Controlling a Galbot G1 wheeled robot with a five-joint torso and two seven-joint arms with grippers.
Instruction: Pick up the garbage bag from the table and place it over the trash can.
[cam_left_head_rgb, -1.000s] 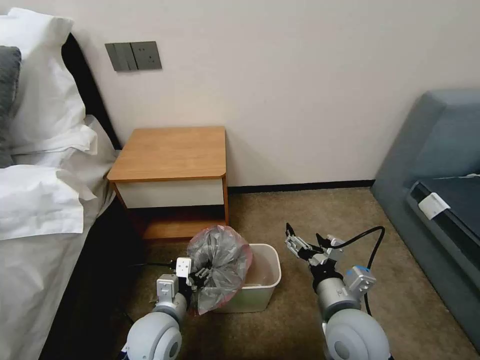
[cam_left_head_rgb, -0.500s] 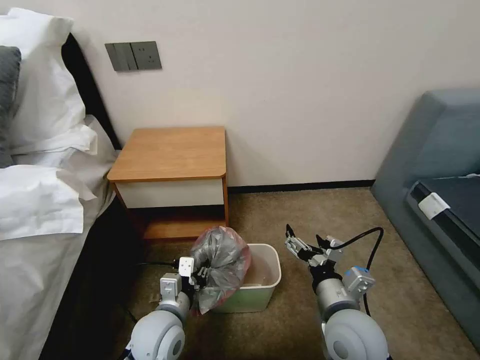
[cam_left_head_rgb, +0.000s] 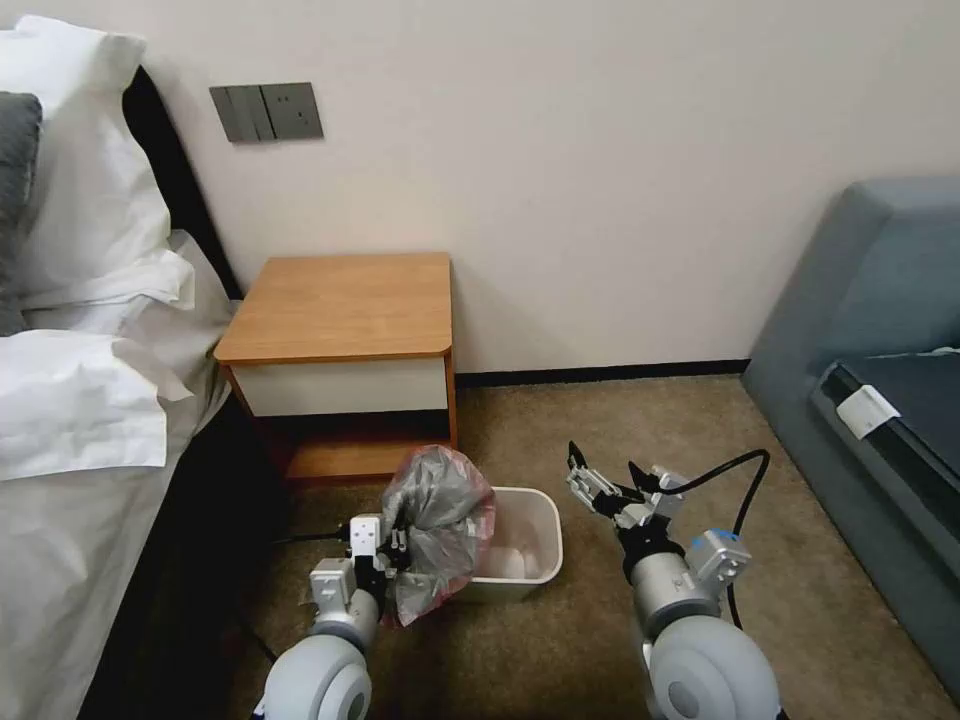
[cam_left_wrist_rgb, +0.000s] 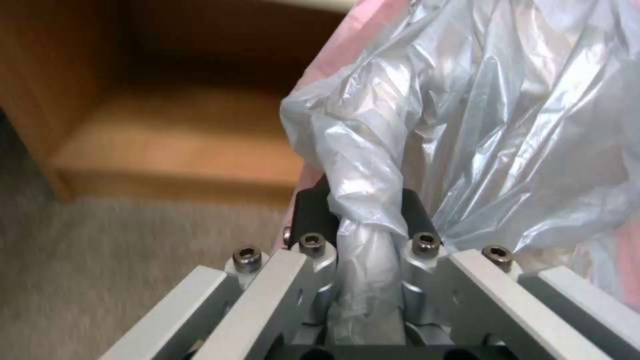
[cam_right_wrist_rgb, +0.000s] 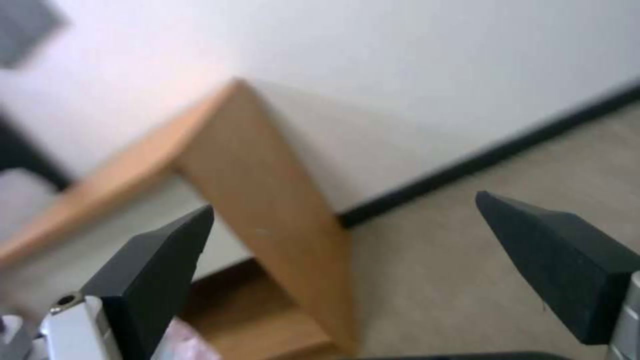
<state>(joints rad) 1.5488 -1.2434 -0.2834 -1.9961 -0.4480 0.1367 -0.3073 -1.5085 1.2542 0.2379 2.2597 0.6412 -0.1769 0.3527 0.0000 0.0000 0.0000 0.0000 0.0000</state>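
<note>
Crinkled silvery-grey garbage bag with pink-red edge, bunched and hanging at the left rim of the cream-white trash can, draping partly down its outer left side and not spread over the mouth; twisted neck of the garbage bag pinched between the black pads of the left gripper, pressed tight on the plastic; left gripper just left of the bin, low over the carpet; trash can standing on the carpet in front of the wooden nightstand, near its lower shelf; right gripper hovering right of the bin, apart from it, fingers spread wide and holding nothing; white bedding to the left, grey-blue sofa to the right.
</note>
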